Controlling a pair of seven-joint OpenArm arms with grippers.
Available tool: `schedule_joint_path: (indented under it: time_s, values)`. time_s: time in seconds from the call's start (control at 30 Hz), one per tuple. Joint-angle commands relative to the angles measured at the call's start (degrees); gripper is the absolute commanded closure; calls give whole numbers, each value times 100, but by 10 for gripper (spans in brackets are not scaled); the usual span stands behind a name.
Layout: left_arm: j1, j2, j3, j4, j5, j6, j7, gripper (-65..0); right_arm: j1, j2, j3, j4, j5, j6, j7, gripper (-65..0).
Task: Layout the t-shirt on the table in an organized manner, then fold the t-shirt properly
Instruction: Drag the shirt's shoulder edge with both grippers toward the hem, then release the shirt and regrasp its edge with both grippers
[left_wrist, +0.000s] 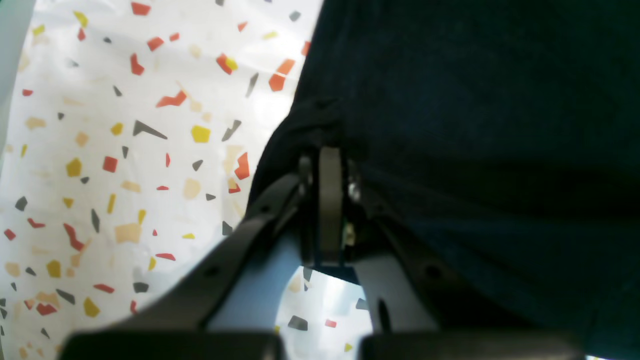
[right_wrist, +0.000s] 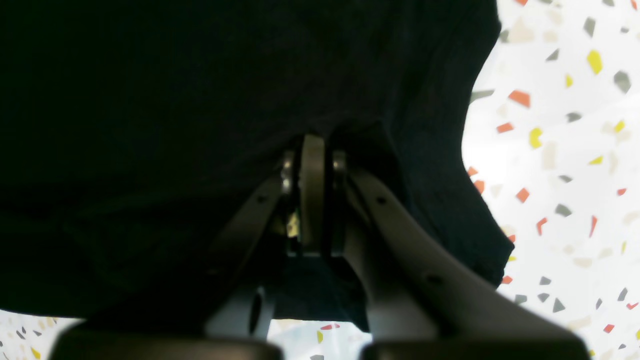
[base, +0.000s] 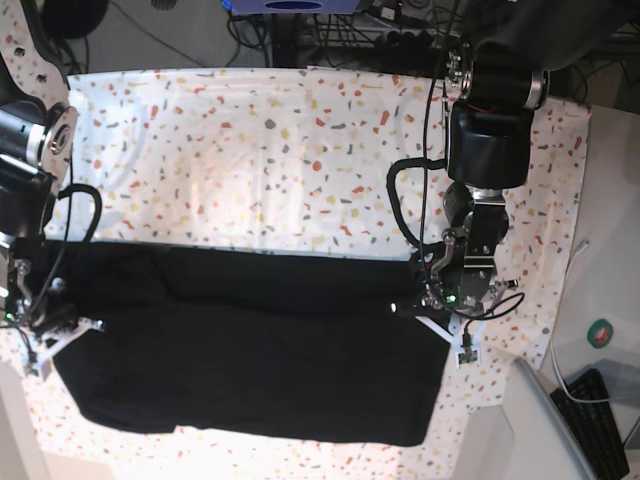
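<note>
Speckled table (base: 300, 150) has the black t-shirt (base: 250, 350) spread wide across its near half. Left gripper (left_wrist: 330, 165) and right gripper (right_wrist: 312, 155) are both clamped tight on opposite edges. Uneven pulling could bunch it or slip a pinch.

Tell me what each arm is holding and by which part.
Both hold the t-shirt: the left gripper pinches its side edge, and the right gripper pinches the opposite side edge. Which edges these are cannot be told.

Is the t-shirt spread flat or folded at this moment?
Folded over, it seems: the t-shirt lies as a wide black band on the table, both grippers pinching its side edges; sleeves and collar are not discernible.
</note>
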Motion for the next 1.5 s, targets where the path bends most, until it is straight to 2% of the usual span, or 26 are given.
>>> schedule_joint_path:
  time_s: [0.0, 0.1, 0.13, 0.2, 0.27, 0.3, 0.37, 0.43, 0.53, 0.6, 0.7, 0.8, 0.93, 1.03, 1.1, 1.2, 1.27, 1.33, 1.37, 1.43, 1.47]
  values:
    - [-198, -20, -12, 91, 42, 13, -123, 0, 170, 66, -11, 80, 27, 4, 101, 0]
    - [-216, -20, -39, 100, 42, 13, -123, 0, 179, 66, 24, 98, 27, 4, 30, 0]
    - [-225, -20, -56, 100, 34, 13, -123, -21, 179, 66, 24, 107, 27, 4, 30, -57]
    - [-242, -20, -65, 144, 34, 13, -132, -188, 170, 66, 33, 160, 35, 4, 48, -188]
    - [-339, -20, -74, 144, 34, 13, -132, -341, 91, 66, 41, 379, 44, 4, 48, -273]
    - [-356, -12, -74, 144, 25, 13, -167, -413, -23, 66, 50, 590, 123, 4, 57, -300]
    - [-330, -12, -74, 161, -125, 13, -466, -520, -349, 66, 50, 1285, 660, 4, 30, -309]
    - [-145, -64, -83, 372, -652, 13, -774, -566, -867, 83, 164, 2287, 1389, 4, 4, -306]
    - [532, -249, -399, 1084, -1619, 13, -1011, -553, -1667, 75, 481, 3500, 2189, -23, -49, -308]
    - [1147, -275, -663, 1638, -2261, 4, -1178, -550, -2239, 57, 718, 4080, 2585, -23, -277, -306]
    - [2026, -275, -1067, 2069, -2762, -5, -1679, -532, -3012, -216, 1193, 4652, 3060, -23, -348, -306]
    - [2518, -258, -1234, 1946, -3034, -110, -2409, -530, -3531, -462, 1527, 4907, 3112, -23, -348, -311]
    - [2439, -240, -1138, 1506, -3052, -664, -2602, -530, -3742, -690, 1633, 4775, 3112, -14, -348, -312]
    - [2149, -214, -1111, 1225, -3052, -673, -2611, -530, -3698, -796, 1808, 4406, 3139, -14, -348, -308]
    - [1929, -144, -1102, 1032, -3052, -673, -2611, -530, -3601, -989, 2063, 4186, 3139, -14, -348, -308]
    - [1604, -56, -1146, 680, -3052, -673, -2611, -530, -3408, -1200, 2723, 3957, 3139, -5, -348, -308]
    - [1375, -47, -1102, 390, -3052, -673, -2611, -525, -3250, -1218, 2986, 3650, 3139, 4, -348, -312]
    - [1165, -12, -1094, 73, -3052, -673, -2611, -481, -2986, -1147, 3118, 3157, 3139, 13, -348, -314]
    - [1068, -12, -1094, -102, -3052, -673, -2611, -429, -2828, -1024, 3180, 2858, 3139, 13, -348, -314]
    - [945, -12, -1094, -366, -3052, -682, -2611, -303, -2555, -892, 3294, 2305, 3139, 21, -348, -314]
    - [918, -12, -1094, -463, -3052, -682, -2611, -217, -2441, -857, 3356, 2094, 3139, 21, -348, -315]
